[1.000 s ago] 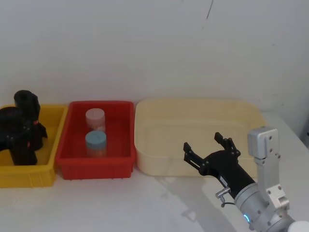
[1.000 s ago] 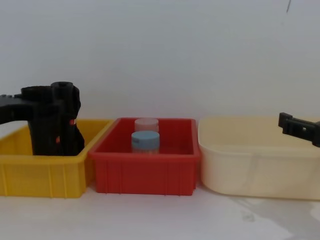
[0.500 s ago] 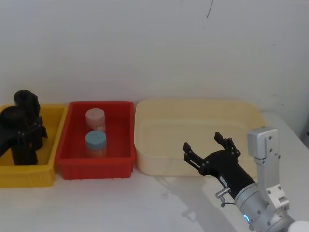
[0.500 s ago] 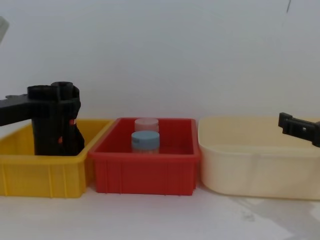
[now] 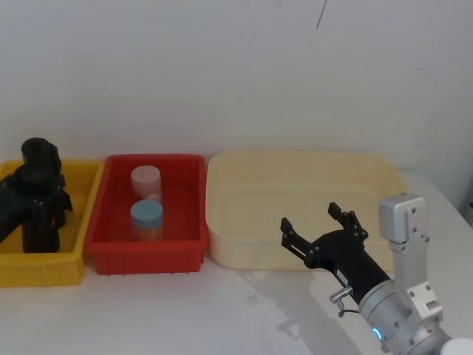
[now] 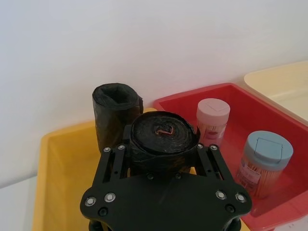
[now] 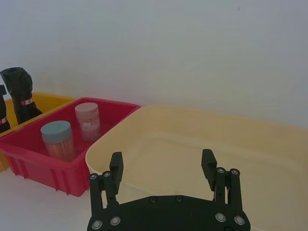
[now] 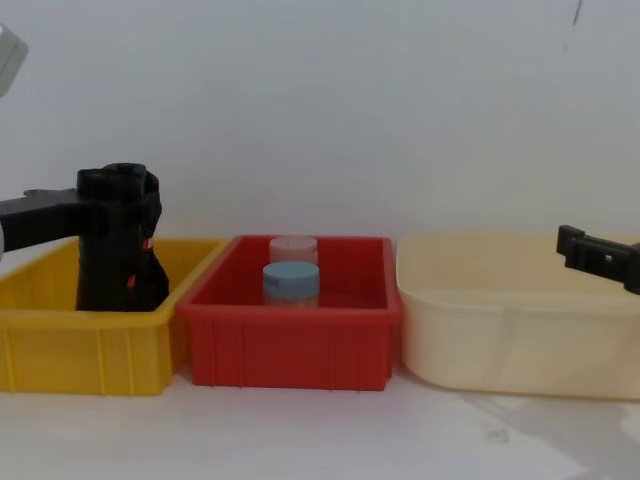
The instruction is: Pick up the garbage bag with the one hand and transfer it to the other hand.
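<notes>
Left of red bin (image 5: 148, 257): yellow bin (image 5: 37, 271), left gripper (image 5: 43, 194) clamped on upright garbage bag (image 5: 41, 233). Right of red bin: cream tub (image 5: 295, 157), right gripper (image 5: 310, 218), jaws apart.

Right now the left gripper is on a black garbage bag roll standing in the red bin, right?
Not quite. The garbage bag the left gripper is on stands in the yellow bin, not the red bin beside it; the head view shows it.
</notes>
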Robot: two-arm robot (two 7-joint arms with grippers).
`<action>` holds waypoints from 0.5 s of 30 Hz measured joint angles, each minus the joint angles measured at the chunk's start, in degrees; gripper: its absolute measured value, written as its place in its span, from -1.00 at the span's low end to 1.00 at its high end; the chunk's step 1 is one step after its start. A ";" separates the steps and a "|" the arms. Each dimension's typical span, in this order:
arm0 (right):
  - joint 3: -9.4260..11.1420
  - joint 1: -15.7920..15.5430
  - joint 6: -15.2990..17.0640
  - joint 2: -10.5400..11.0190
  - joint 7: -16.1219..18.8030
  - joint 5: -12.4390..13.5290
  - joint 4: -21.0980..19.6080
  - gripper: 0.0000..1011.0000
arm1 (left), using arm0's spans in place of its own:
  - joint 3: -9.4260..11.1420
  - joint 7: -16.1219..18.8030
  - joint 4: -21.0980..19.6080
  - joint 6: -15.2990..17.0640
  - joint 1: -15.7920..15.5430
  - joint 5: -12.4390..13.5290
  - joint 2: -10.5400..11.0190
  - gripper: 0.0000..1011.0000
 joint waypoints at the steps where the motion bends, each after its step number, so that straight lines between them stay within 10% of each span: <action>1: 0.00 0.00 0.00 0.00 0.00 0.00 0.00 0.98 | 0.01 -0.05 0.05 -0.01 -0.03 -0.01 -0.03 0.15; 15: 0.00 0.00 0.00 0.00 0.00 0.00 0.00 0.98 | -0.05 -0.59 0.06 -0.05 -0.17 -0.05 -0.19 0.09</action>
